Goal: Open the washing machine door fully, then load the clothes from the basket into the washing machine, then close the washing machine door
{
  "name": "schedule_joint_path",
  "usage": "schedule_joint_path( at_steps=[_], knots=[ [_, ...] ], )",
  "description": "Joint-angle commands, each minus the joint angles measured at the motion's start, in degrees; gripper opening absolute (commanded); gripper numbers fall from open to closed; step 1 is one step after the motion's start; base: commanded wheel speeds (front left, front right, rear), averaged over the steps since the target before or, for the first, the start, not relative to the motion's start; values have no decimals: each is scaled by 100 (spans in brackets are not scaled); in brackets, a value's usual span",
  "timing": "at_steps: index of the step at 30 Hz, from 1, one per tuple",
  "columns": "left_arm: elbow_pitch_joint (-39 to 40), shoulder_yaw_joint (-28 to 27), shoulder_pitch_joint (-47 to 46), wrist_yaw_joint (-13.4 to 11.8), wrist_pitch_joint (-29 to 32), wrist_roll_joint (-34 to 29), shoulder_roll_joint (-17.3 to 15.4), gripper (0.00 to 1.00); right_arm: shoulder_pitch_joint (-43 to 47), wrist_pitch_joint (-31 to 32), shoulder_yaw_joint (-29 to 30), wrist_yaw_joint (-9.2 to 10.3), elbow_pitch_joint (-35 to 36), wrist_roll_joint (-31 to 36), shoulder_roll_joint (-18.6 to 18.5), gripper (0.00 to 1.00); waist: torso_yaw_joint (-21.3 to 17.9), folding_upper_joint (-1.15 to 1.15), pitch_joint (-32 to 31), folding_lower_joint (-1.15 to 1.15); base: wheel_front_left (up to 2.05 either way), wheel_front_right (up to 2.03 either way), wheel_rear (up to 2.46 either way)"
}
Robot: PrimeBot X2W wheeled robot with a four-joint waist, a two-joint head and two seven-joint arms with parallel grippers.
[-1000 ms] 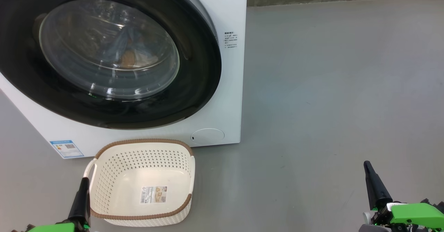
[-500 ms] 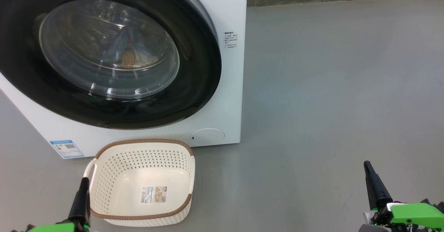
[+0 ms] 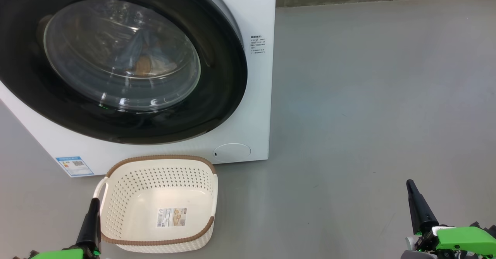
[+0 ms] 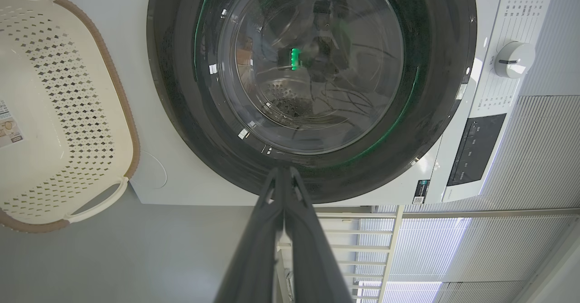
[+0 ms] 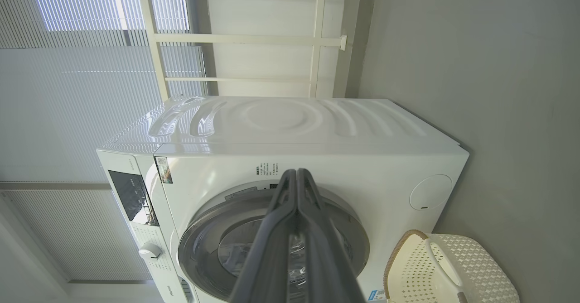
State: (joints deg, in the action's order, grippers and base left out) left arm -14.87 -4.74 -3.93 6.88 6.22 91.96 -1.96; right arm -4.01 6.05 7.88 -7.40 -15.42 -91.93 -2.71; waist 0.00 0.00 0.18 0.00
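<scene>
The washing machine (image 3: pixel 255 108) stands at the upper left of the head view, its black-rimmed door (image 3: pixel 217 96) closed flat against the front. Through the glass bowl I see the clothes (image 3: pixel 143 59), blue and orange-brown fabric inside the drum. On the floor before the machine sits the cream basket (image 3: pixel 116 197), with a label sticker on its bare bottom. My left gripper (image 3: pixel 93 203) is shut, low beside the basket's left handle. My right gripper (image 3: pixel 410 184) is shut, far right over bare floor. The door (image 4: pixel 435 126) and basket (image 4: pixel 90 126) show in the left wrist view, the machine (image 5: pixel 317 131) in the right.
Grey floor (image 3: pixel 368 96) spreads wide to the right of the machine. A wall base runs along the top edge. The control panel and dial (image 4: pixel 514 59) sit on the machine's front. A white railing and blinds (image 5: pixel 90 67) stand behind the machine.
</scene>
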Motion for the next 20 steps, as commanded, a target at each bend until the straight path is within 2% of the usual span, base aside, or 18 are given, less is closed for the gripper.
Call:
schedule_joint_path(
  at_steps=[1, 20],
  knots=[
    [82, -179, -226, 60, 27, 20, -92, 0, -217, 48, -132, -9, 139, -20, -18, 0, 0, 0, 0, 0, 0, 0, 0],
    [83, -178, -226, 60, 27, 20, -92, 0, -218, 48, -131, -9, 139, -19, -18, 0, 0, 0, 0, 0, 0, 0, 0]
  ],
)
